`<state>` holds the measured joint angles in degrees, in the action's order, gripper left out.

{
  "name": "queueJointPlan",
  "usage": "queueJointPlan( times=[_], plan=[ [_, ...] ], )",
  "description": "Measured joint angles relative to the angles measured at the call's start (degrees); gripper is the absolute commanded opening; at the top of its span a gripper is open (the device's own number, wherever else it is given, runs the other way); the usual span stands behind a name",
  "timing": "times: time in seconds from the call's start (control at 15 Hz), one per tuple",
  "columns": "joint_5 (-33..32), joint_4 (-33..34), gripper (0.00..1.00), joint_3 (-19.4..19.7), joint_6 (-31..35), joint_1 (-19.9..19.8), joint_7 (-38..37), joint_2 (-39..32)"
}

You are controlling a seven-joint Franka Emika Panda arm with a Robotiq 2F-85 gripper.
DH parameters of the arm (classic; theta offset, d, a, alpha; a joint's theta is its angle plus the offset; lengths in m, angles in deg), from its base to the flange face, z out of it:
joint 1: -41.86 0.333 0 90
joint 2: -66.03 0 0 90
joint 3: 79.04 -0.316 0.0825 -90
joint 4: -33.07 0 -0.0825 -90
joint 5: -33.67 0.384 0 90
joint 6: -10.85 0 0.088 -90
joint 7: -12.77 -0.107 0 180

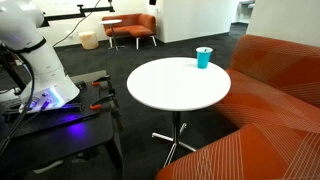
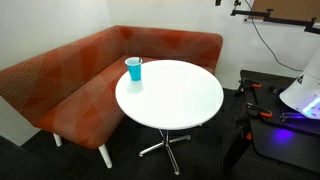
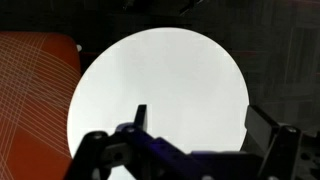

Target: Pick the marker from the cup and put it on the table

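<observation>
**A:** So, where does the cup (image 1: 204,58) sit?

**B:** Upright on the round white table (image 2: 180,105), close to the rim on the side next to the orange sofa (image 2: 70,85). Both exterior views agree on that.

**A:** What does it look like?

**B:** Turquoise-blue and tapered, narrower at the foot than at the mouth. It is tiny against the tabletop, and it stands clear of everything else on the white surface.

**A:** And the marker?

**B:** I cannot make it out. The cup is too small in these views to show what stands inside it.

**A:** The gripper (image 3: 199,112)?

**B:** It shows only in the wrist view, looking down on the table from above. Its dark fingers (image 3: 140,112) are spread wide with nothing held between them, only bare white tabletop below.

**A:** Anything else?

**B:** The arm's white base (image 1: 35,60) stands on a dark workbench (image 1: 60,128) beside the table, well apart from the cup.
</observation>
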<state>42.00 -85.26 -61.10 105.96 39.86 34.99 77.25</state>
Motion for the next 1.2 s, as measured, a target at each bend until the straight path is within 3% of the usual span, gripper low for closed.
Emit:
queueJointPlan(
  times=[0.6,0.93,1.2],
  plan=[
    [0.39,-0.04,1.00,-1.77,1.09,-1.30,-0.10,-0.10],
    [2.34,-0.88,1.00,-4.84,5.82,-1.45,-1.69,-0.91],
    [2.43,-2.35,1.00,-8.87,12.79,-1.19,-7.18,-2.80]
  ],
)
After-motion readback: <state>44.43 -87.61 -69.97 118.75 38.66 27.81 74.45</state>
